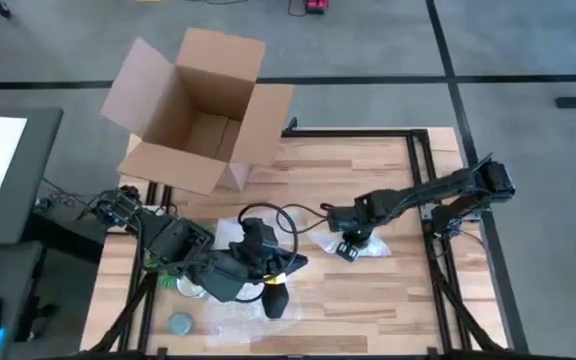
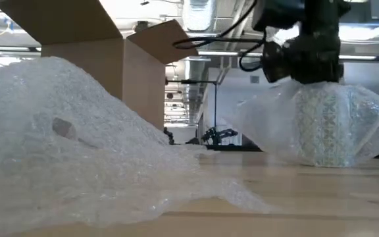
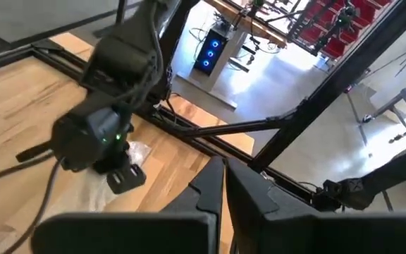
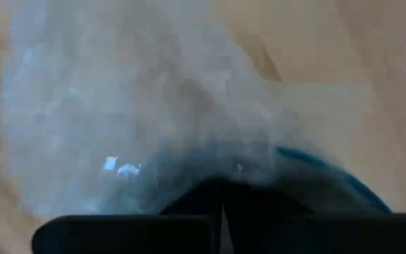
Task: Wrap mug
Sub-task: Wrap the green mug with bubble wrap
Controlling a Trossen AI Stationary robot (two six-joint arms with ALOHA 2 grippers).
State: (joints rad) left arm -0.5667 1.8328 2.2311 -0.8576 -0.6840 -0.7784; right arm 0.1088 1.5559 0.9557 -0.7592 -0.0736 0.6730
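the wooden counter (image 1: 368,300) carries everything, with an open cardboard box (image 1: 193,110) at its far left corner, flaps spread. in the low view a big heap of bubble wrap (image 2: 64,151) fills the near left, sloping down toward the middle of the counter. a second, smaller sheet of bubble wrap (image 1: 373,243) lies near the counter's middle, gathered up around a round patterned object (image 2: 324,128) that stands upright on the wood; through the plastic i cannot tell whether this is the mug.

the right gripper (image 1: 349,249) is down on top of that wrapped bundle, pressing into the gathered plastic; in its own wrist view the two fingers meet with no gap, pinched on the bubble wrap, with a blue-rimmed edge showing through just beyond.

the left gripper (image 1: 275,300) sits at the near side of the counter, left of the bundle and apart from it, fingers drawn together and holding nothing.

a small grey-blue disc (image 1: 180,323) lies near the front left edge, beside more clear wrap.
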